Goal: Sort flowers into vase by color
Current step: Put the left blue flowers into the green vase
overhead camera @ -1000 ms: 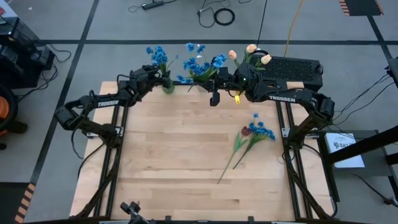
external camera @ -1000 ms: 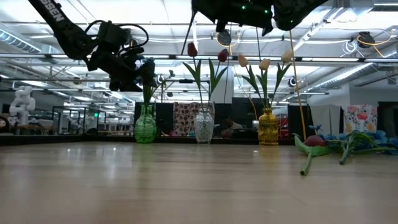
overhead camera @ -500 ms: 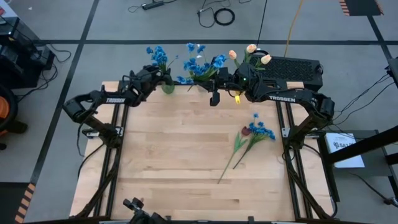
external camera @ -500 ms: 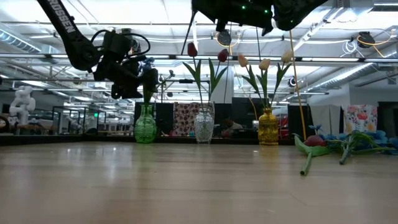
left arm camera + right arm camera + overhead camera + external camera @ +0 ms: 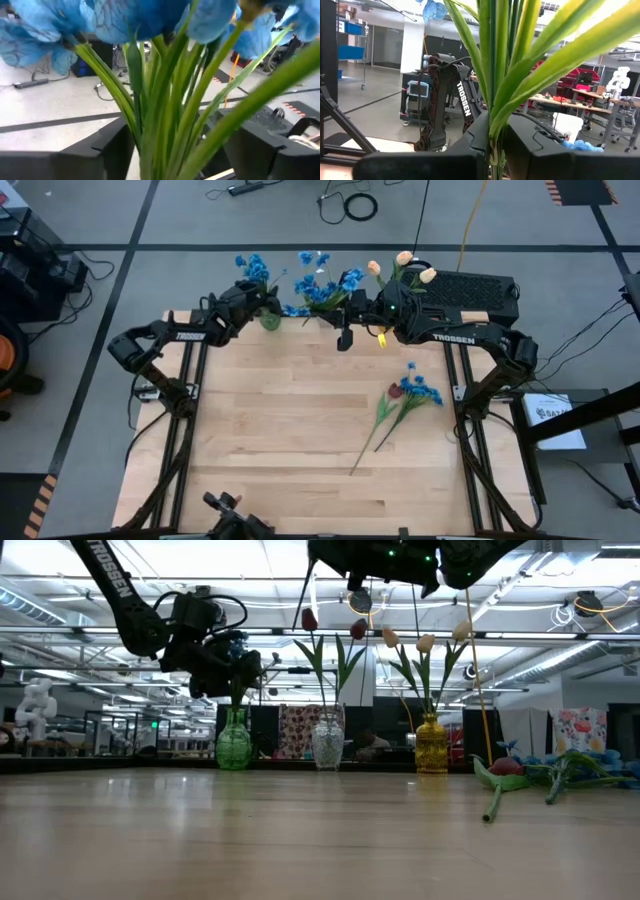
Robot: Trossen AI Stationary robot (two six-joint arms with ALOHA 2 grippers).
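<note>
At the table's [image 5: 290,440] far edge, my left pincer [image 5: 260,304] stands spread on either side of the blue flowers' [image 5: 150,20] stems, above the green vase [image 5: 233,745] they sit in. I see a gap on both sides, so I judge it released, not clenched. If I draw back crooked, a finger could catch a leaf, drag the bunch out, or tip the vase, which looks narrow-footed and glassy. The stems are smooth, stiff plastic, slick and springy; the petals are thin veined fabric, easily snagged.

My right pincer [image 5: 492,145] hangs higher, near the middle of that edge, clenched on a slim stem [image 5: 495,100] with long blade-like leaves. The bloom it carries is blue. A thin, slippery stem like that could twist in my grip and miss a vase mouth.

Beside the green vase stand a clear vase [image 5: 328,745] with dark red tulips and a yellow vase [image 5: 431,747] with cream ones. Loose flowers [image 5: 405,395] lie on the pale wood near the right side.
</note>
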